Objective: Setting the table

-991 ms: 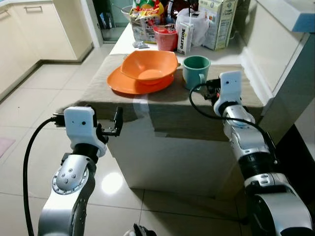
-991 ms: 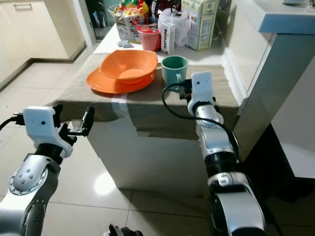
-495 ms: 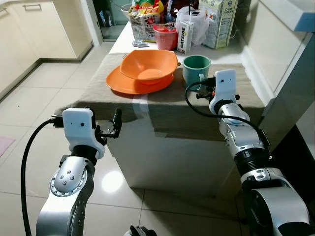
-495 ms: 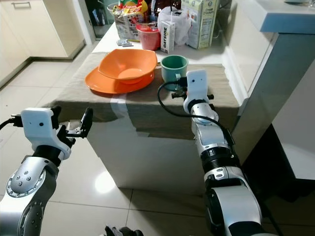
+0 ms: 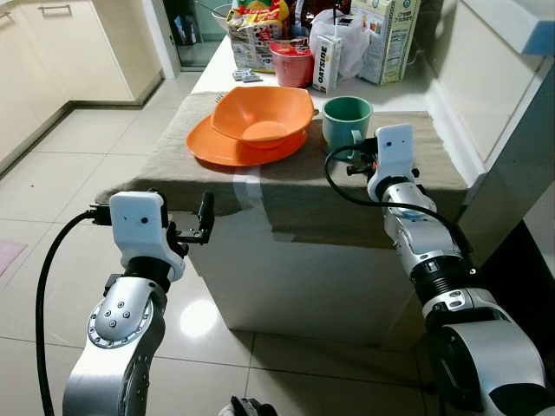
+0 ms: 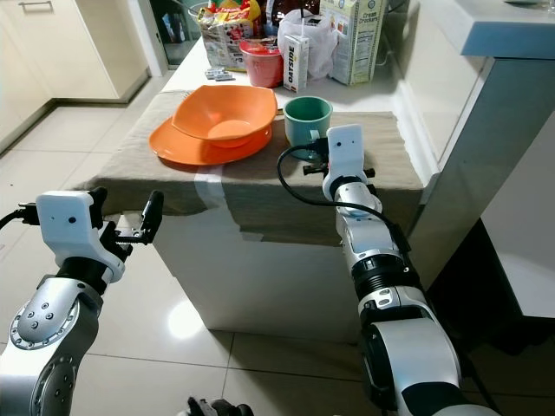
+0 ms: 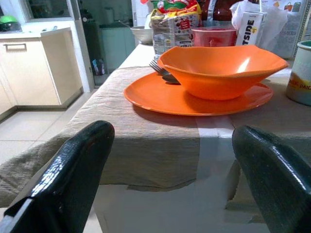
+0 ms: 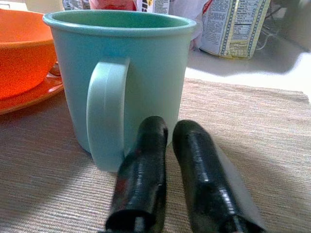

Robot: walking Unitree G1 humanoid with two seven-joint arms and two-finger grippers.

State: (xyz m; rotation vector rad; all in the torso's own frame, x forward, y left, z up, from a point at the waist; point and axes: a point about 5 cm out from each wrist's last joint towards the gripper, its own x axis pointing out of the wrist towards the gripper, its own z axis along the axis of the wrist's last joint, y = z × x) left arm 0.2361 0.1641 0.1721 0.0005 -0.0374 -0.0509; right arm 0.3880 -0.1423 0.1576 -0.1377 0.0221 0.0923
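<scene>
Right gripper point(image 8: 165, 133) fingers pressed together, holding nothing, tips just beside the handle of the teal ceramic mug point(image 5: 346, 122) at upper centre of the head view, on the beige woven table runner point(image 5: 303, 173). Left gripper point(image 5: 205, 218) spread wide, lower left, off the table's near edge. Orange angular bowl point(image 5: 263, 113) sits on the flat orange plate point(image 5: 212, 144), left of the mug. Cartons and snack bags point(image 5: 381, 39) along the top edge.

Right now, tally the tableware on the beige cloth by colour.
Orange: 2, the bowl sitting on the plate
Teal: 1, the mug
Grey metal: 2, the fork and spoon lying on the plate behind the bowl
Total: 5
</scene>
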